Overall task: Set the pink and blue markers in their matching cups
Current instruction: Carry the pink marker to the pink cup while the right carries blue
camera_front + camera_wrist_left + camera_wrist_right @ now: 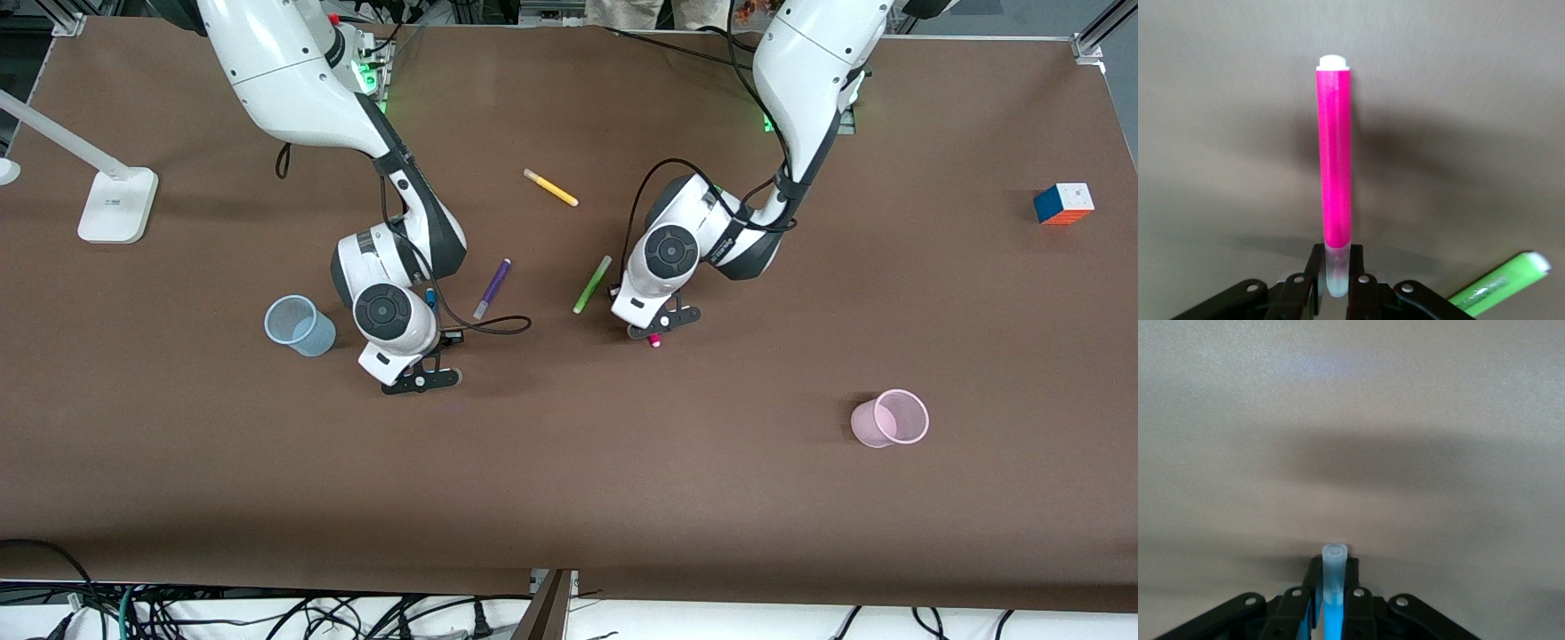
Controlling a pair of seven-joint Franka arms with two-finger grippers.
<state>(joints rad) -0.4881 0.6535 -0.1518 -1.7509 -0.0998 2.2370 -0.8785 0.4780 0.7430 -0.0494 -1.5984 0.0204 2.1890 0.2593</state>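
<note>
Both grippers clamp markers by their caps.
We advise left gripper point(656, 331), gripping pink marker point(1336, 160), centre above pink cup point(892, 418); right gripper point(421, 378), gripping blue marker point(1333, 587), above blue cup point(300, 325).

Both arms had glossy white shells with dark grey joint bands and round dark grey caps at wrists. Loose black cables looped along forearms. Green lights glowed near bases. Left black two-finger tool point(658, 327) and right black two-finger tool point(420, 380) showed silver screws on linkages.

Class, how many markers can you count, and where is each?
5: yellow, purple and green lie on the table; pink in left gripper; blue in right gripper.
</note>
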